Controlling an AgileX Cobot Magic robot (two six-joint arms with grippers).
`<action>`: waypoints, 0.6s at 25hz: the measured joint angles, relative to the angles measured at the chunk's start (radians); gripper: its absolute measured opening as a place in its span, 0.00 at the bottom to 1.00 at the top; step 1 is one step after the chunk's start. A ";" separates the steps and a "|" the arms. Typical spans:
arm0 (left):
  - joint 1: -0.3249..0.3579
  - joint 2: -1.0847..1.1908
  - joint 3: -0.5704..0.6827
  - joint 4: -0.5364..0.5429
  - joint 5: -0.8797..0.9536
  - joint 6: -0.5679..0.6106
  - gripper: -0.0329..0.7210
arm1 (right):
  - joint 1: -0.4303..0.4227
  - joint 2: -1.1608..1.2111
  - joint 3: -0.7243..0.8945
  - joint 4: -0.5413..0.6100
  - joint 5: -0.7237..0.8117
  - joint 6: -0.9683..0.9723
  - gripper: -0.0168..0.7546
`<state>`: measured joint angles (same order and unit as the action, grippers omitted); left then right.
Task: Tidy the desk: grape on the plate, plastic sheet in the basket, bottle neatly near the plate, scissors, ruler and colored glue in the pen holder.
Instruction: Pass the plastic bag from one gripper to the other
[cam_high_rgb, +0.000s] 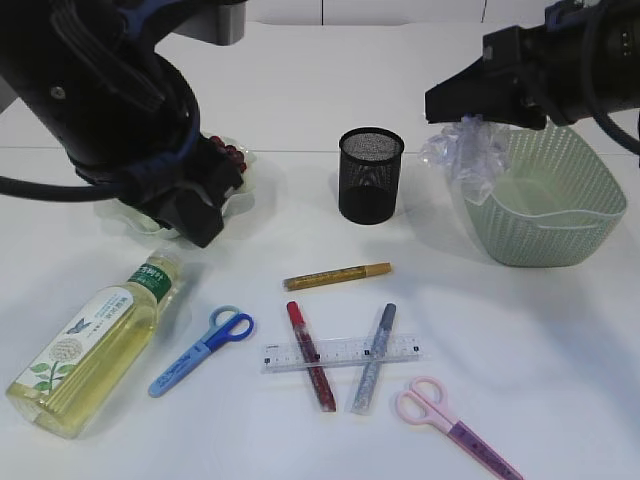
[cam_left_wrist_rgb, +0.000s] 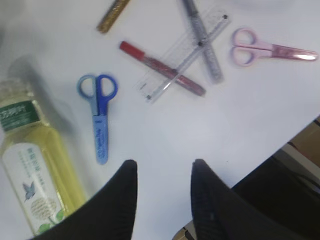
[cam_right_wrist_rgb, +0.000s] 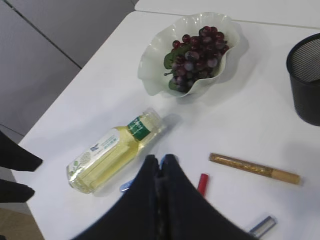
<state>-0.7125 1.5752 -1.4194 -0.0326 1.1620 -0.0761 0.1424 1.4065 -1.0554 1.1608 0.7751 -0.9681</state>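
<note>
Grapes: dark red grape bunch (cam_right_wrist_rgb: 195, 52) in wavy white plate (cam_right_wrist_rgb: 150, 60), far left corner of table.
Plastic: crumpled clear plastic sheet (cam_high_rgb: 465, 150) hanging from right gripper by green woven basket (cam_high_rgb: 560, 215).
Left gripper (cam_left_wrist_rgb: 162, 192): released, empty.
Right gripper (cam_right_wrist_rgb: 160, 177): clenched, holding plastic sheet.

**What I cannot see from here**

In my exterior view the left arm covers most of the plate (cam_high_rgb: 240, 195) and its grapes (cam_high_rgb: 232, 153). The pink scissors (cam_high_rgb: 455, 428) run off the bottom edge. My right tool (cam_right_wrist_rgb: 161, 167) hides the blue scissors (cam_right_wrist_rgb: 127, 185) and much of the red glue (cam_right_wrist_rgb: 202, 183). The bottle (cam_left_wrist_rgb: 30, 165) label is too blurred to read.
</note>
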 joint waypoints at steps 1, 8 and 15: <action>0.000 0.000 0.000 0.033 0.007 -0.044 0.40 | 0.000 0.007 0.000 -0.014 -0.017 0.005 0.04; 0.000 0.000 -0.006 0.193 0.037 -0.215 0.40 | 0.000 0.074 -0.047 -0.245 -0.135 0.135 0.04; 0.000 0.000 -0.015 0.203 0.037 -0.223 0.40 | 0.000 0.161 -0.167 -0.390 -0.271 0.193 0.04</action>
<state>-0.7125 1.5752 -1.4346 0.1704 1.1989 -0.2994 0.1424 1.5677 -1.2226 0.7708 0.5045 -0.7749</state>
